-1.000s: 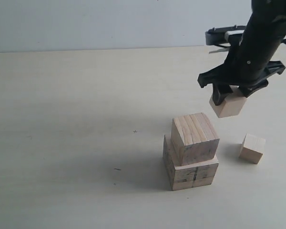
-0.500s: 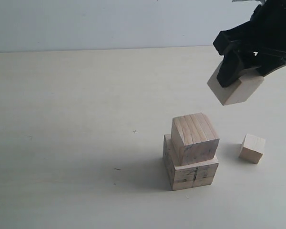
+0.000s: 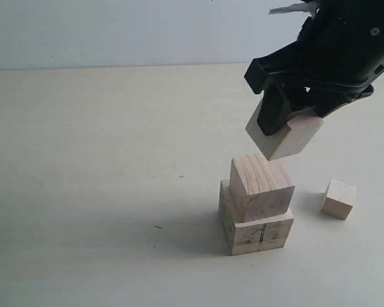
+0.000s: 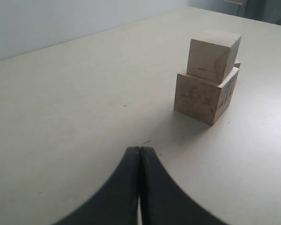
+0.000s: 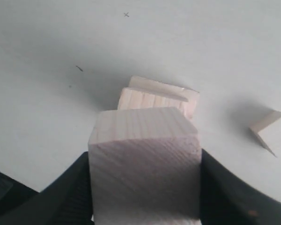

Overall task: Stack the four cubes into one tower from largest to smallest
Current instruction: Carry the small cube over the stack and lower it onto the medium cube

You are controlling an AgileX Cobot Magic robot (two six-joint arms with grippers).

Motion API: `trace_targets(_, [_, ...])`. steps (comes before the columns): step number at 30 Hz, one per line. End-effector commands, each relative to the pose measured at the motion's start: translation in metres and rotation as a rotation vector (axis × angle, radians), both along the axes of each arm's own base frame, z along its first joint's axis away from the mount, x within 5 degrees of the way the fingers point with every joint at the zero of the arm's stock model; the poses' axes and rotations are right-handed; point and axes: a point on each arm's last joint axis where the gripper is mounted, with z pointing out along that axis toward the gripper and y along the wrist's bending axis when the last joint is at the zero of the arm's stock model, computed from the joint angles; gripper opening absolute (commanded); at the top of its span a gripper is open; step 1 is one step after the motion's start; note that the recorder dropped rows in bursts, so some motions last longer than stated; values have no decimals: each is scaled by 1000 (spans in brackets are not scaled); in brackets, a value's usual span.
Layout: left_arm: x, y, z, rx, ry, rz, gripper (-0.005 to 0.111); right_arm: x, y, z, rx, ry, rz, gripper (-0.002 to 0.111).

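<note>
In the exterior view we see the right gripper [image 3: 293, 116] clamped on the third cube [image 3: 288, 139], one black finger on each side. The cube is tilted in the air, its lowest corner close over the top of the second cube [image 3: 261, 185]; we cannot tell whether they touch. The second cube sits on the largest cube [image 3: 256, 233], turned a little against it, and the largest one has a dark seam down its front. The smallest cube [image 3: 339, 199] lies alone on the table [image 3: 102, 160], just to the right of the stack.

In the left wrist view the left gripper [image 4: 139, 187] has its two dark fingers pressed together with nothing between them, well above the table and well apart from the two-cube stack.

In the right wrist view the third cube fills the space between the fingers, gripped on both sides. The stack shows beyond its top edge and the smallest cube lies off to one side.
</note>
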Motion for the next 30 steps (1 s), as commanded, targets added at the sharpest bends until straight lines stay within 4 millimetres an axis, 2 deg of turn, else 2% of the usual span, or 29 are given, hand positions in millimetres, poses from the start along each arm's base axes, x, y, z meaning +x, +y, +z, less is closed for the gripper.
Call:
trace_targets(1, [0, 0, 0, -4, -9, 2, 0, -5, 6, 2, -17, -10, -19, 0])
trace_targets(6, [0, 0, 0, -4, -9, 2, 0, -11, 18, 1, -12, -3, 20, 0])
trace_targets(18, [0, 0, 0, -4, -9, 2, 0, 1, 21, -18, -72, 45, -14, 0])
trace_targets(30, [0, 0, 0, -4, -9, 2, 0, 7, 22, -28, -97, 74, -38, 0])
